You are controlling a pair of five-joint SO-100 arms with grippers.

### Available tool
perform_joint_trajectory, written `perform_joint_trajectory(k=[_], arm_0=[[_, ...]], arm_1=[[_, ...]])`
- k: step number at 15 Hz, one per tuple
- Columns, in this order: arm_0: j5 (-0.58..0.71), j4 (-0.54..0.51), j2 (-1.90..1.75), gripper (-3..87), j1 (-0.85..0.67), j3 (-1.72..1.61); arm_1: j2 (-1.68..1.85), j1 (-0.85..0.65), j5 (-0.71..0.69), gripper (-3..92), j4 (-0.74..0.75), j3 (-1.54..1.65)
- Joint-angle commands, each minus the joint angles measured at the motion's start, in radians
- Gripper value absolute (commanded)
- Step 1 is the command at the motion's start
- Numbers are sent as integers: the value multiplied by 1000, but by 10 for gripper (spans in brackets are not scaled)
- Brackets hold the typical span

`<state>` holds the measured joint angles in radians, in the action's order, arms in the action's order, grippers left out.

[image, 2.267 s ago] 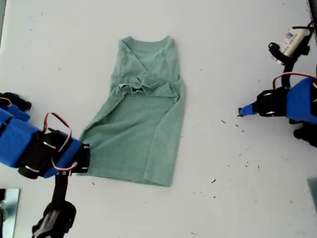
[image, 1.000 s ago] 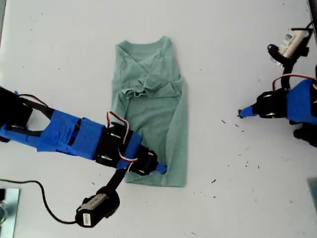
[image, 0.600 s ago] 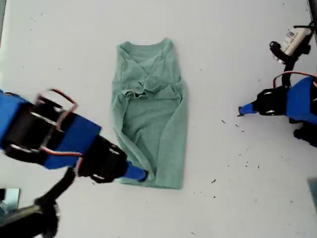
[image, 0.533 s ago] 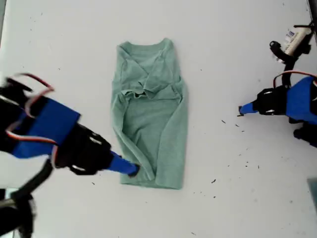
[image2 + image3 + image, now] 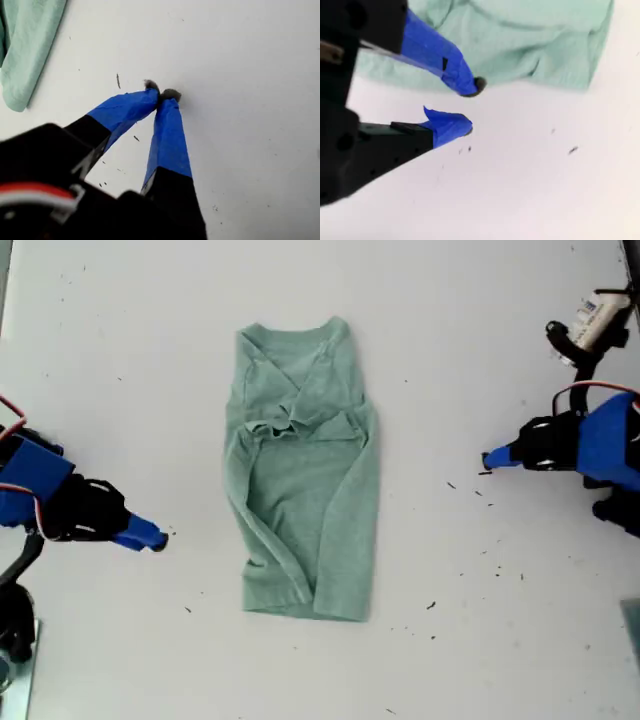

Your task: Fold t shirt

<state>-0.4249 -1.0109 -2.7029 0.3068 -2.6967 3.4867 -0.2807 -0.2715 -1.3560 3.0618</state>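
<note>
1. While the t shirt (image 5: 305,470) lies flat in the middle of the white table (image 5: 120,340), neither gripper touches it. The collar points to the exterior view's top and the hem to its bottom.
2. Both sleeves and side panels sit folded in over the chest, so the cloth makes one narrow upright strip. A raised crease runs down the side nearer the exterior view's left. I judge the sideways folds done and the hem-to-collar fold not yet made.
3. My second gripper (image 5: 158,537) hovers over bare table on the exterior view's left, apart from the shirt's edge. Its wrist view shows the blue-taped jaws spread with nothing between them and the green cloth just beyond the tips. Spread jaws pointed at the cloth suit a fresh pinch, probably at a hem corner.
4. My first gripper (image 5: 487,462) hangs on the exterior view's right, well apart from the shirt. Its wrist view shows the two taped tips pressed together on nothing, above table dotted with dark specks (image 5: 432,606), with only a corner of the cloth far off. Pinched together and held off, it keeps out of the way.
5. For the next fold I would want one gripper at each hem corner, so the first must part its jaws and come across. Thin, limp cotton may drag or undo the tucked sleeves if only one corner is lifted.
</note>
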Motion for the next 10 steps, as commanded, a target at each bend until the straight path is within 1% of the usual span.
perform_joint_trajectory(k=[1, 3, 4, 5, 6, 7, 8, 9, 10], arm_0=[[-114, 21, -229, 5, 35, -225], [-118, 66, -279, 1, 21, -305], [-114, 72, -262, -1, 17, -308], [-95, 63, -235, -1, 12, -261], [-100, 26, -129, -1, 15, -120], [-92, -61, 74, -2, 17, 104], [-67, -206, 316, -2, 17, 399], [-8, -337, 538, -2, 2, 704], [75, -402, 715, -2, -12, 943]], arm_1=[[15, 3, -2, 23, -3, 32], [15, 3, 6, 23, -5, 32], [15, 3, 5, 23, -5, 32], [15, 17, 31, 23, -6, 20], [15, 71, 67, 23, 0, -35], [-5, 120, 94, 23, 14, -130], [-133, 172, 129, 23, 41, -281], [-396, 225, 149, 23, 58, -492], [-692, 281, 150, 23, 58, -739]])
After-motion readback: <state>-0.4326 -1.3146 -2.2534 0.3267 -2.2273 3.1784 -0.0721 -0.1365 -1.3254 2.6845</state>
